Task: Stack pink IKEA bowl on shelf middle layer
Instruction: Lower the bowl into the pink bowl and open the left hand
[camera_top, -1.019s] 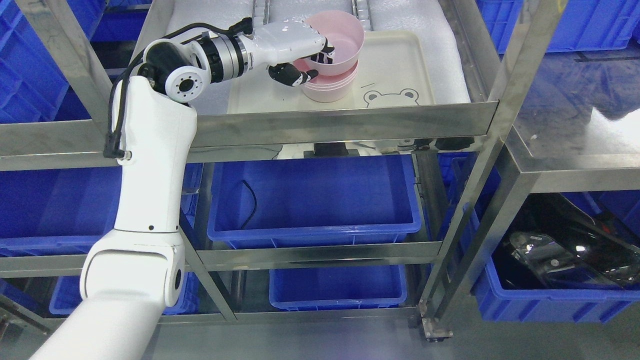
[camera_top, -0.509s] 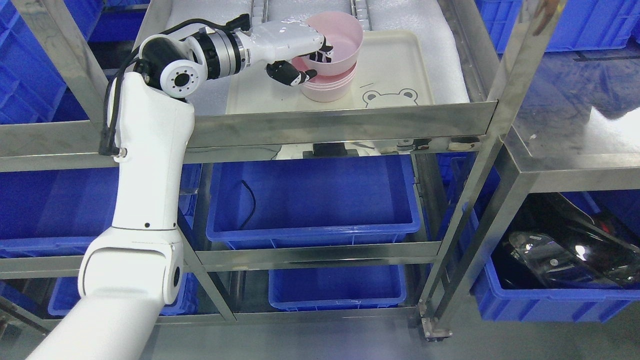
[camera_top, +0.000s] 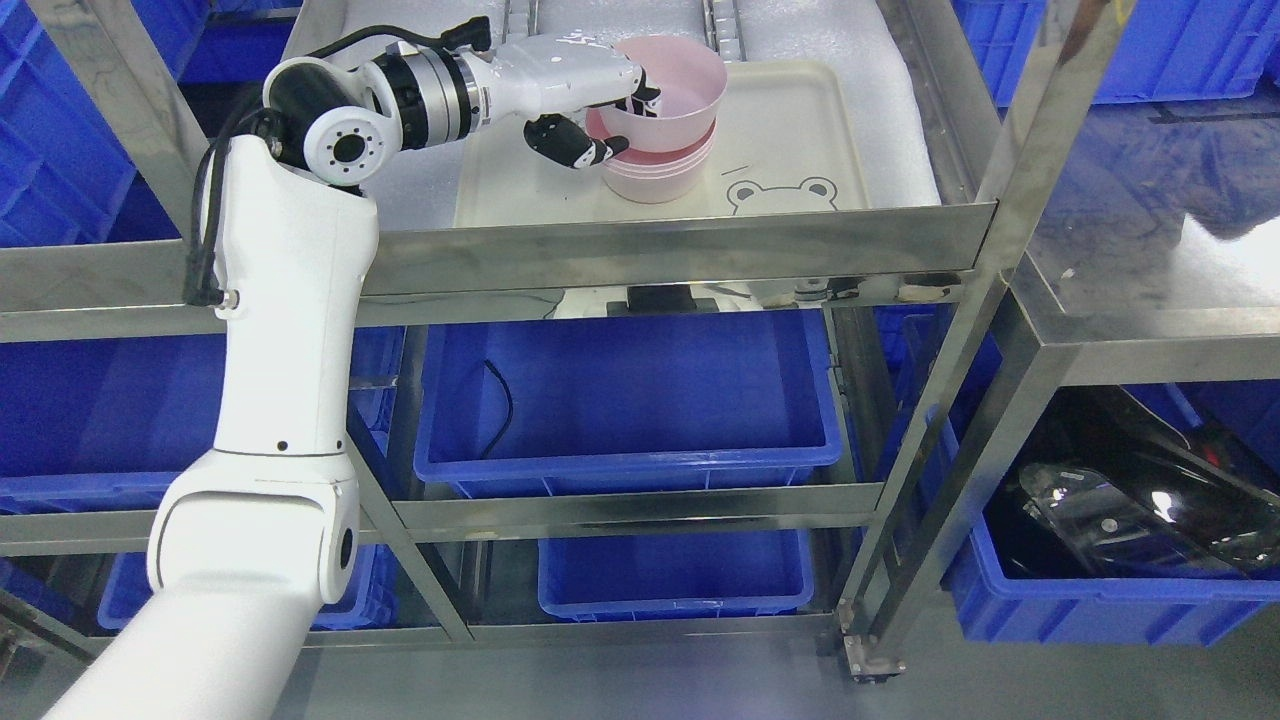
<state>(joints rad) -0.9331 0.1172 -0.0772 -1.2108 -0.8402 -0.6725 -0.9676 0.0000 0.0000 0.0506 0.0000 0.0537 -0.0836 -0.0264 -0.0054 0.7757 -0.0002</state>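
While the elbow has swung a little further left over the last second, the left hand (camera_top: 600, 120) keeps its fingers pinched on the near rim of the pink bowl (camera_top: 668, 92), which sits tilted in the stack of bowls (camera_top: 658, 172) on the cream tray (camera_top: 800, 130). Releasing looks like the next step.

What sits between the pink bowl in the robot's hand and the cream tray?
In the head view, a stack of pink bowls sits under the held bowl, on the tray.
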